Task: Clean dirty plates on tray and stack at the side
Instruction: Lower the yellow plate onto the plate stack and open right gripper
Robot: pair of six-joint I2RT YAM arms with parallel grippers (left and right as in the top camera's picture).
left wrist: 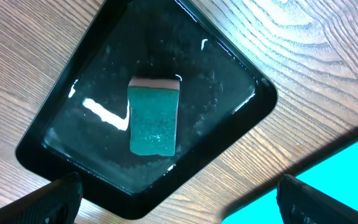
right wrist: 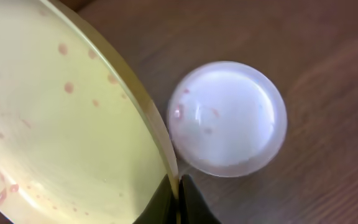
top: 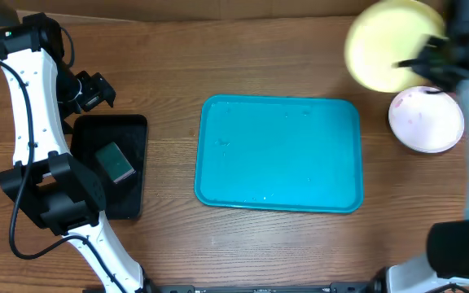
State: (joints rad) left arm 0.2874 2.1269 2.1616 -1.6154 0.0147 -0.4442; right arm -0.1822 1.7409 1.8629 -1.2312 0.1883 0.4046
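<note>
Brown wood-grain table (top: 169,65) fills every view. Seen from overhead, the grain runs mostly left-right; the left wrist view shows bold swirl patterns. A lighter tan strip (top: 218,6) runs along the far edge, can't tell what it is. A dark rail (top: 259,288) lies along the near edge. Light is soft and even, with no hard shadows. White glints show on the wet black tray (left wrist: 55,143).

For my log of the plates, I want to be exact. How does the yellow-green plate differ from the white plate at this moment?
The yellow-green plate is clamped at its rim by the right gripper and held tilted in the air. The white plate lies flat on the table with no gripper on it. Both are round, shallow and carry reddish smears.
</note>
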